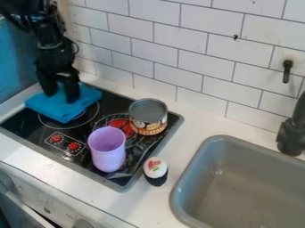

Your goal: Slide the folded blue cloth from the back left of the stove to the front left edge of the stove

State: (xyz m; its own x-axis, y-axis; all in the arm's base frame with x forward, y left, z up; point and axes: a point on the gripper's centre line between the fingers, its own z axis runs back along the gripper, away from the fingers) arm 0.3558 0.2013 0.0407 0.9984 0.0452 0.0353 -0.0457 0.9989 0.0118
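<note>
Laid out before a tiled wall (179, 49): black cooktop (18, 122) to the left, white surface (193, 122), grey sink (199, 144) to the right. Down at the cooktop's far-left edge, with pincer (60, 94) spread apart over blue cloth (59, 110). Nearer the right edge, purple cup (108, 151) before tin can (148, 116); just off that edge, toy sushi (155, 171). Between cooktop and sink, a strip of surface widening toward the front

The arm (51, 33) is cut off by the top edge, the sink (244, 156) by the right and bottom ones; the blue cloth (62, 110) is partly covered by the claw (61, 96), whose tips seem blurred, and the can (148, 116) cannot be read
</note>
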